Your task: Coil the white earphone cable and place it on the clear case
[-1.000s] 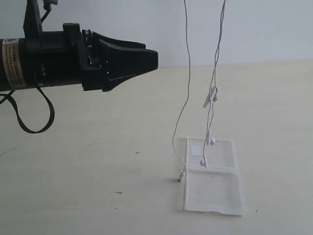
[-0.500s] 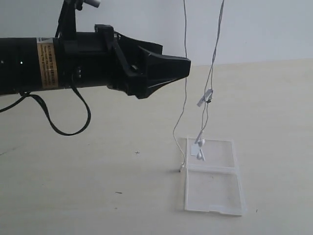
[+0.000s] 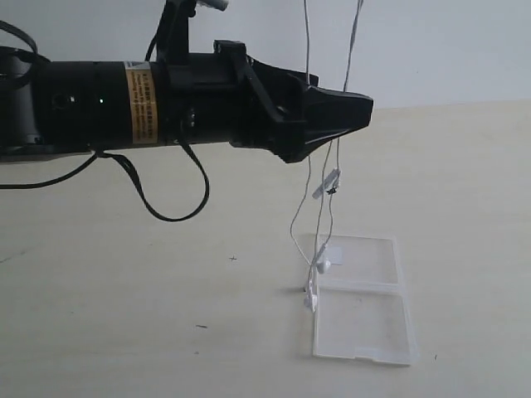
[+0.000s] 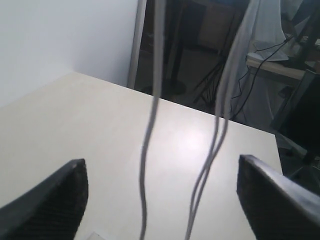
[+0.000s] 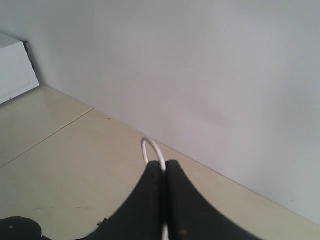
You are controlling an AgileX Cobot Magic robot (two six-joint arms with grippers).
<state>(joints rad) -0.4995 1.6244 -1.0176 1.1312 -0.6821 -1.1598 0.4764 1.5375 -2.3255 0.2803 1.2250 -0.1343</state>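
Overhead, the earphone cable (image 3: 352,41) is hung nearly straight up and down, in separate strands, with its top cut off by the upper edge of the exterior view. The inline remote (image 3: 325,183) is seen tilted partway down, and the two earbuds (image 3: 323,265) are at the low end, by the left edge of the clear case (image 3: 365,319). Whether they touch it cannot be told. The case is laid open and flat on the table (image 3: 124,290), with its long axis running away from the camera.

The left gripper (image 4: 160,160) is held level at the strands. Only its wrist view shows the fingers (image 4: 55,200) spread wide, with the strands hanging between them and nothing gripped.

The right gripper (image 5: 164,167) is shown by its wrist view alone. It is closed tight on the cable, with a small white loop standing out above the tips.
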